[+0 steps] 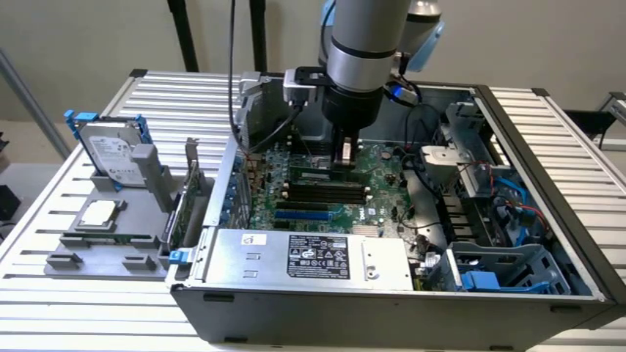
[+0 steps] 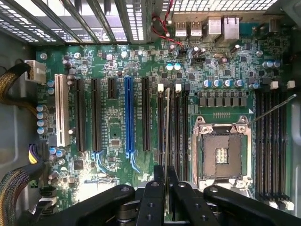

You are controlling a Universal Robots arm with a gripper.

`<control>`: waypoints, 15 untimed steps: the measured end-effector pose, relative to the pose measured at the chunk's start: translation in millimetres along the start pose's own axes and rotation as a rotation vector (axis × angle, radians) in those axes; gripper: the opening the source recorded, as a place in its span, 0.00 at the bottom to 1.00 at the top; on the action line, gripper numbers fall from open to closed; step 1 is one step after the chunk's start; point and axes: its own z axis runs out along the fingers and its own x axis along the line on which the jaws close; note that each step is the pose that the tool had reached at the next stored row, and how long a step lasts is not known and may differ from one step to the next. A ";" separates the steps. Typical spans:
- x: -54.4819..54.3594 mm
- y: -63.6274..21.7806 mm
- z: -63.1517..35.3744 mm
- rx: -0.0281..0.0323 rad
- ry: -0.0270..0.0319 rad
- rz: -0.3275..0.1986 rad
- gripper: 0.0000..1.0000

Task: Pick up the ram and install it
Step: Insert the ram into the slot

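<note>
Wrist view has my claw pinched narrow on the ram, held edge-on above the black slots beside the CPU socket.

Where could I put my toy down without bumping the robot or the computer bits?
The bare ribbed table at the exterior view's left, beside the grey tray. The flat power supply top is bare too. It is crowded on the motherboard, where the gripper holds the ram over the slots.
</note>
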 end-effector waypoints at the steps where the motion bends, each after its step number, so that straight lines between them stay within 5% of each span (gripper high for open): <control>1: 0.0 0.0 1.8 0.0000 0.0002 0.000 0.14; 7: 0.3 1.4 12.7 0.0056 0.0002 -0.009 0.14; 13: -0.1 4.3 20.9 0.0253 0.0000 -0.039 0.14; 15: -0.6 4.2 24.2 0.0261 0.0002 -0.048 0.14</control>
